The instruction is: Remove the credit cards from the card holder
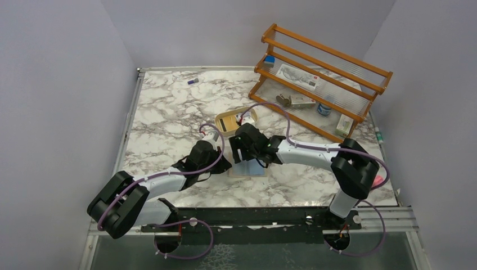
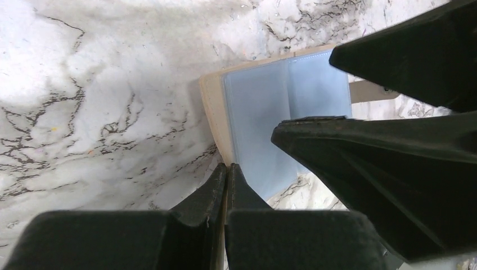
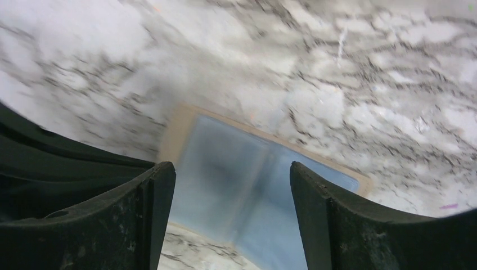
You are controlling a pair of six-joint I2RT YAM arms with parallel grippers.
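The card holder (image 1: 250, 170) lies open on the marble table, with a beige rim (image 2: 212, 107) and pale blue inner faces (image 2: 264, 112). I cannot tell a pale blue credit card from the pockets, and no whitish card shows. My left gripper (image 2: 226, 169) is shut on the holder's beige left edge, which shows as a thin strip between its fingers. In the top view it (image 1: 224, 163) sits at the holder's left side. My right gripper (image 3: 232, 174) is open and empty, just above the open holder (image 3: 236, 163). In the top view it (image 1: 247, 154) covers the holder's far part.
An oval tan tray (image 1: 228, 121) stands just behind the grippers. A wooden rack (image 1: 320, 84) with small items fills the back right. A small purple item (image 1: 193, 81) lies at the back left. The right gripper's fingers (image 2: 394, 169) fill the right of the left wrist view.
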